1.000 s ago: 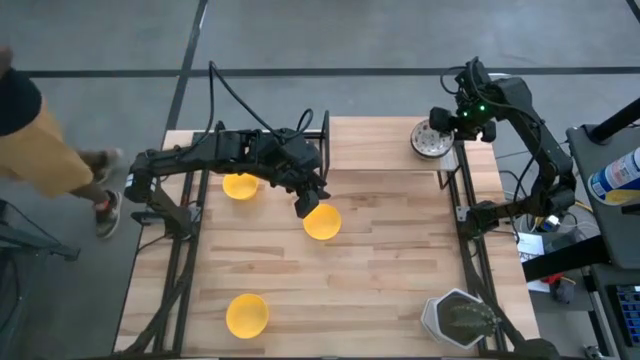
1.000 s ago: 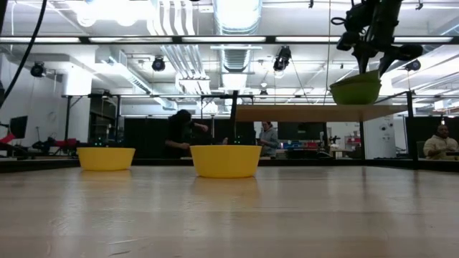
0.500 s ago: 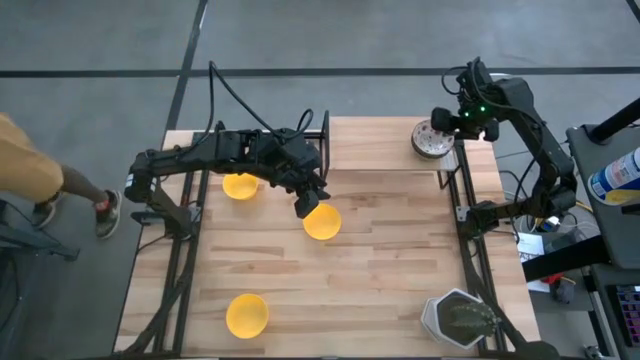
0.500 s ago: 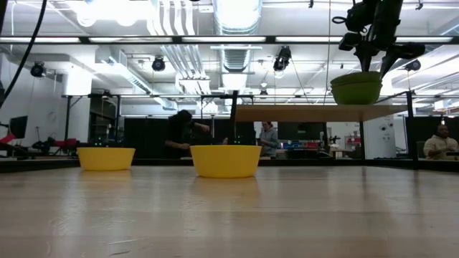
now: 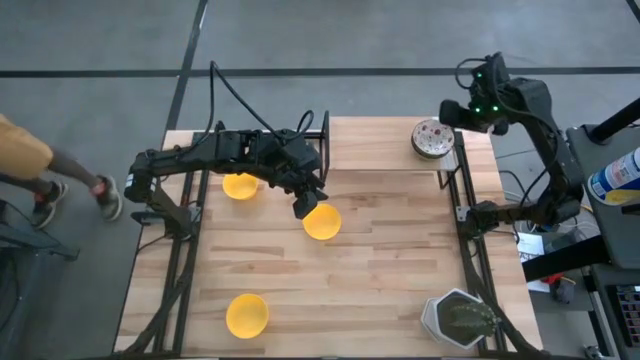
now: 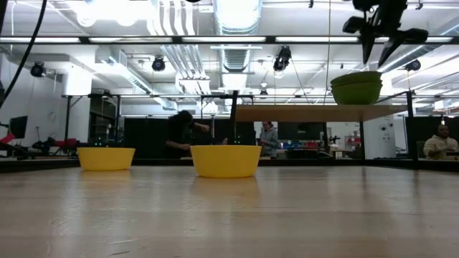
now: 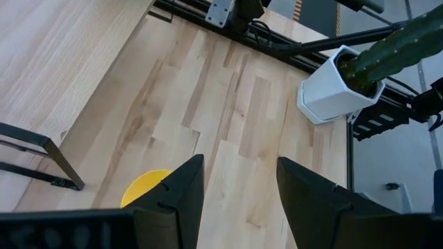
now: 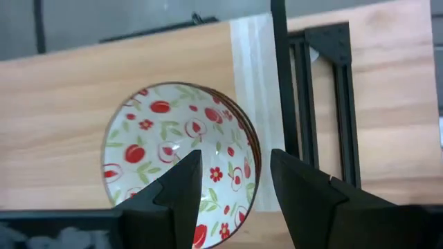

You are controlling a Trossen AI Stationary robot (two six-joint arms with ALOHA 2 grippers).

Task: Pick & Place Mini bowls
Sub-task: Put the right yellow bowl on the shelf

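The right tool (image 5: pixel 452 108), fingers apart, hangs above the nested speckled bowls (image 5: pixel 431 138) for stacking clearance, while the left tool (image 5: pixel 305 205), fingers apart, waits beside a yellow bowl (image 5: pixel 322 223).

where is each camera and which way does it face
High: overhead, straight down; both arms, left gripper by a yellow bowl.
Low: table height, level across; right gripper above the stacked bowls.
Left wrist: down past open fingers at table and planter.
Right wrist: down on the patterned stack, also in high and low.
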